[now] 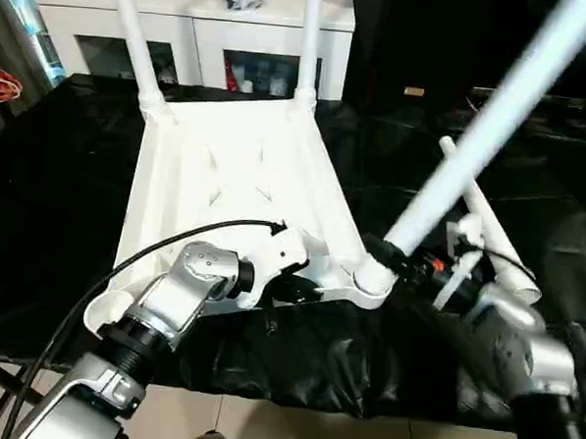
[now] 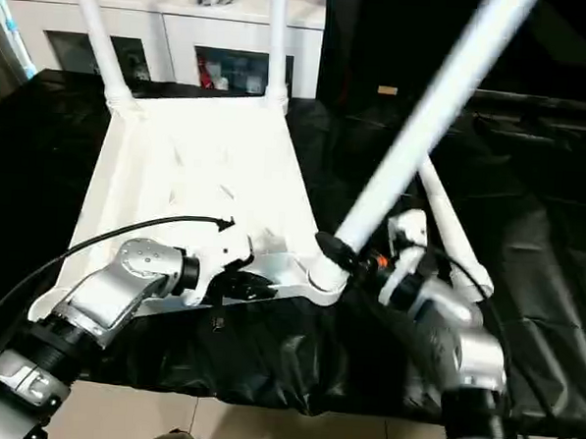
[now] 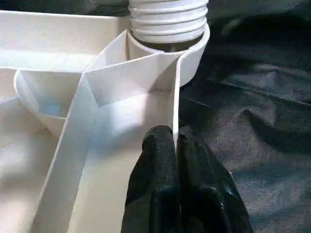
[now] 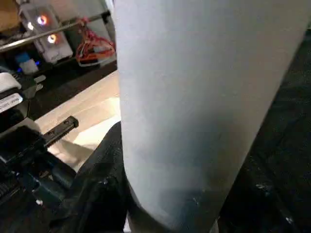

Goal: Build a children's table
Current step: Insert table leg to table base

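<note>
Left tool is pinching the raised rim of the upside-down tabletop, right by its corner socket. Right tool is clamped on a tilted leg whose threaded end sits in that socket.

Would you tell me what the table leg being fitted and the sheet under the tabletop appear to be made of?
The leg looks like smooth white moulded plastic; threads show at its base in the left wrist view. The sheet looks like thin glossy black plastic film, wrinkled and reflective.
</note>
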Tool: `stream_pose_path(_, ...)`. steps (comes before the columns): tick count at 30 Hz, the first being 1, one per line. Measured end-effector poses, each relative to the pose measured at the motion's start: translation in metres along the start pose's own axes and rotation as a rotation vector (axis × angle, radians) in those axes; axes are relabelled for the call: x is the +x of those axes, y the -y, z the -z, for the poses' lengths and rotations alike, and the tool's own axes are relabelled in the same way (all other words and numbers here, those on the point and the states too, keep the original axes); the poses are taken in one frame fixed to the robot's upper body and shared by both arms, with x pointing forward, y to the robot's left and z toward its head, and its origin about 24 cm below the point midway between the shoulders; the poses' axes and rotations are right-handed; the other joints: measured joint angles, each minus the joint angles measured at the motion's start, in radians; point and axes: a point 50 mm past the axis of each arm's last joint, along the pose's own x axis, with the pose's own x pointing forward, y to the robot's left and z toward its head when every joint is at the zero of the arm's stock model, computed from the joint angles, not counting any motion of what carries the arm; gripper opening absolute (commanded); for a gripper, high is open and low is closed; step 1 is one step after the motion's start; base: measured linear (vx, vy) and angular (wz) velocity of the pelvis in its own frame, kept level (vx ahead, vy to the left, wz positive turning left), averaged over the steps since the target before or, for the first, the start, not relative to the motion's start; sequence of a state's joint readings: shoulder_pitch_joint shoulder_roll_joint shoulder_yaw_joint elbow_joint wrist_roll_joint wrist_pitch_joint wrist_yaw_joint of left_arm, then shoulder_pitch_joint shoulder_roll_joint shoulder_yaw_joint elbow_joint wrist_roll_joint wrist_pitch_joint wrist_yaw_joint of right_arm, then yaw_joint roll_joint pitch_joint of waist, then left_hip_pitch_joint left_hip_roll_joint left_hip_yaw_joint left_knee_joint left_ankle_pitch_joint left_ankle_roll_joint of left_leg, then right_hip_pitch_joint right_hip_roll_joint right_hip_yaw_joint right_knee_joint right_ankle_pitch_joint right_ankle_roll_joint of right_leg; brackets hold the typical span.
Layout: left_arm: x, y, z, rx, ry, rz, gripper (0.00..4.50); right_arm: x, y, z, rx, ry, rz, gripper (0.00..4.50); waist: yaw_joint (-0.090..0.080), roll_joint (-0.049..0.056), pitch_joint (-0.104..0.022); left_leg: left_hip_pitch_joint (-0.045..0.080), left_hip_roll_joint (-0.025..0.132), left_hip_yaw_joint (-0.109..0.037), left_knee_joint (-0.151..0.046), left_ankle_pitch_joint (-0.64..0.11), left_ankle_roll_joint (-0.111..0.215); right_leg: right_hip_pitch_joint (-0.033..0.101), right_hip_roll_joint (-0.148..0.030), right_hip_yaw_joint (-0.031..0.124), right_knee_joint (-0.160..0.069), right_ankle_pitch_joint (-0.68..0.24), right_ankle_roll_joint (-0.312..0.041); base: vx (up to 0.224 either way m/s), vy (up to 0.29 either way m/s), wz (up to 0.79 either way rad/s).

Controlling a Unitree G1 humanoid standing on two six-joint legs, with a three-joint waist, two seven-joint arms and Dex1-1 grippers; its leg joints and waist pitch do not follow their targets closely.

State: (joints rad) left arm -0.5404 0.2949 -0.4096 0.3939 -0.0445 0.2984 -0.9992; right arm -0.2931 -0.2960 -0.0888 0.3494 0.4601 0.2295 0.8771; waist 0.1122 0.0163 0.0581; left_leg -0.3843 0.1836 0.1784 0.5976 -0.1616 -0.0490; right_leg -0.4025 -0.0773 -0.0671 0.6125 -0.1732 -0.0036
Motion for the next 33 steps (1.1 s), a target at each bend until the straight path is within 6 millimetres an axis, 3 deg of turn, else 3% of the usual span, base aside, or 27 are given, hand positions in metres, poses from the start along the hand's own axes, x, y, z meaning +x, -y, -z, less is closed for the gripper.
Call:
stream_pose_path(18,0.001,0.0,0.0,-0.002,-0.001,0.003,0.0,-0.003,-0.013,-0.001,-0.212,-0.058,-0.029,1.88,0.0,0.001,-0.001,0.0,0.0,0.0,-0.001,0.0,0.0,0.0,0.0,0.0,-0.002,-0.001,0.001,0.0,0.0,0.0)
stream_pose_path(33,-0.011,-0.004,0.004,0.02,-0.027,0.038,0.0,0.018,-0.01,-0.012,-0.282,-0.216,-0.224,1.88,-0.011,-0.005,-0.003,0.0,0.0,-0.001,-0.001,0.0,0.0,0.0,0.0,-0.001,-0.001,-0.001,0.001,0.0,0.0,0.0)
